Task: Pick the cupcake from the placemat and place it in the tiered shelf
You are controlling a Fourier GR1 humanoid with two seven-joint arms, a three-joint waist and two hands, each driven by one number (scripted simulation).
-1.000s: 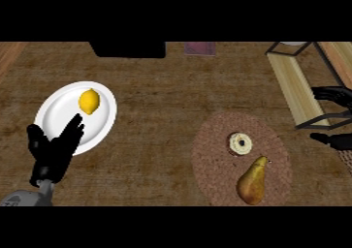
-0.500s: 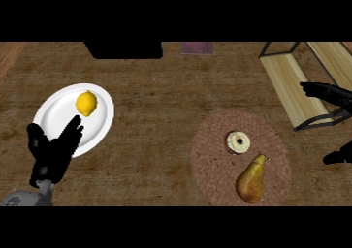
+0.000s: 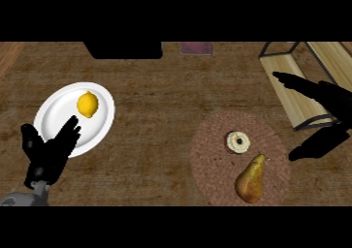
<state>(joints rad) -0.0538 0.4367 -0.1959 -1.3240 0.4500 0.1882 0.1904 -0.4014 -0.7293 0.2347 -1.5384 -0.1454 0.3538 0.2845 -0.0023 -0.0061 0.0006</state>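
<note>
The right hand (image 3: 337, 102) has come further in from the 3 o'clock edge than half a second ago; the left hand has stayed put. The cupcake (image 3: 239, 142) stands untouched on the upper half of the round placemat (image 3: 207, 155), its pale top facing up. A pear (image 3: 250, 180) lies at its 6 o'clock on the same mat. At the cupcake's 3 o'clock the right hand is spread wide, holding nothing: its thumb ends just beside the mat's rim and its straight fingers cross the tiered shelf (image 3: 296, 105) at 1 o'clock. Well apart at 9 o'clock, a white plate (image 3: 60, 114) on the table (image 3: 157, 121) carries a lemon (image 3: 88, 104). The left hand (image 3: 49, 152) rests open at the plate's 6 o'clock, fingers up.
</note>
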